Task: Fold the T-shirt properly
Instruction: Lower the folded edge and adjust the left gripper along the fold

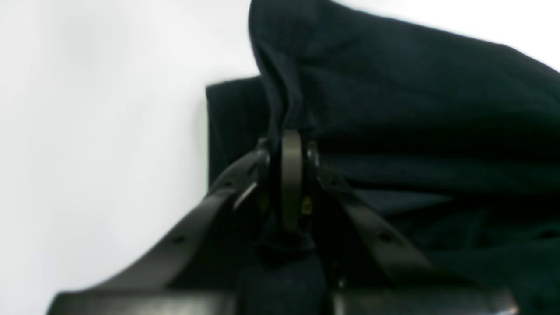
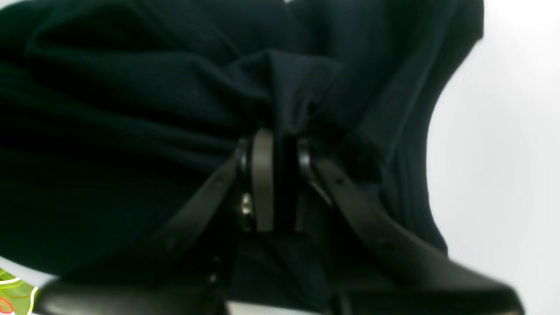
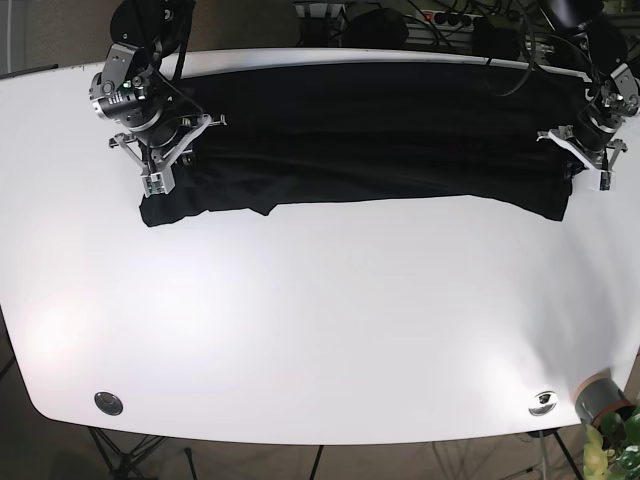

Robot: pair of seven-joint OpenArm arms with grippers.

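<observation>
Right pincer (image 3: 158, 160) sits at the left of the base view, over the shirt's (image 3: 370, 140) left end, its fingers (image 2: 262, 175) clamped together on a bunched ridge of dark cloth, as the right wrist view confirms. The shirt lies as a long dark band across the far part of the white counter (image 3: 300, 320), stretched between the two arms, its near edge uneven with a small flap hanging toward the left end. Left pincer (image 3: 588, 152) is at the band's right end; in the left wrist view its fingers (image 1: 291, 175) are closed on a raised fold of fabric, the cloth draping up and away from them.
</observation>
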